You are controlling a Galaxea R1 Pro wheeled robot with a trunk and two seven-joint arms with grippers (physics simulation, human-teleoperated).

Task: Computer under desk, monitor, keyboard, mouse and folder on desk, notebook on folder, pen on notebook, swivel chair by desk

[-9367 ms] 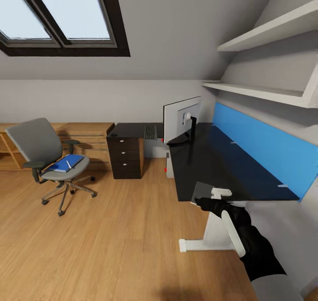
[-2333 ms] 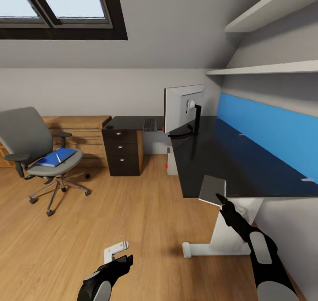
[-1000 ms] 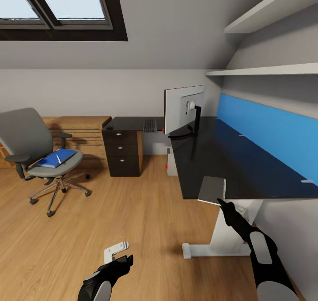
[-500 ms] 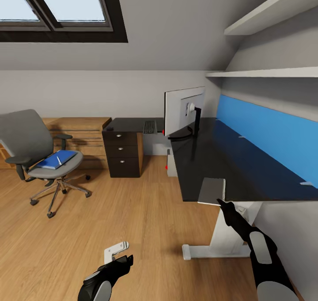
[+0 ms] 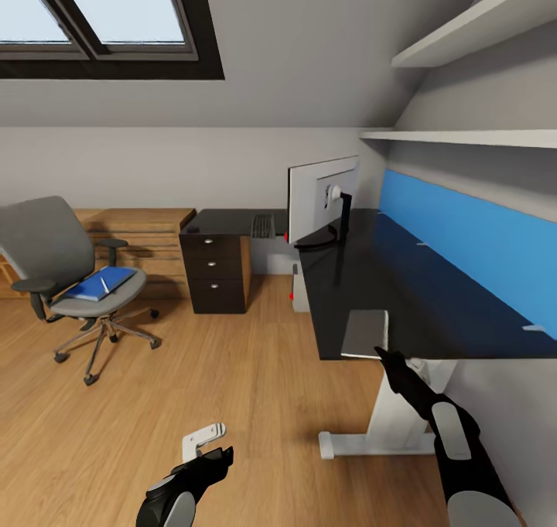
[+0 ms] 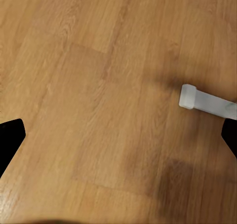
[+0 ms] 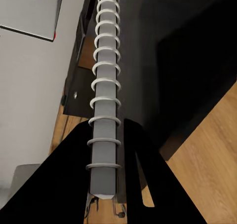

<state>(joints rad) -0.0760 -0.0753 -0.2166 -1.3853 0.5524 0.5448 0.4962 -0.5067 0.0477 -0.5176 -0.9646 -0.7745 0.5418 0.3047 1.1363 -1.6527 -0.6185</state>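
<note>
Holding the notebook [image 5: 366,333] by its spiral edge, the right gripper [image 5: 384,354] still has it on the near corner of the tabletop [image 5: 402,279], lower centre-right of the head view. Right fingers clamp the spine [image 7: 103,110]. Left gripper [image 5: 207,446] idles low over the floor, fingers spread wide. Folder [image 5: 99,283] and pen [image 5: 104,283] remain on the swivel chair [image 5: 66,268], middle left, so the stack's base is still missing.

Light wooden plank floor [image 6: 98,110] lies below the open left gripper [image 6: 118,135], dark fingertips [image 6: 10,135] wide apart; a white desk foot [image 6: 205,101] rests on it.
</note>
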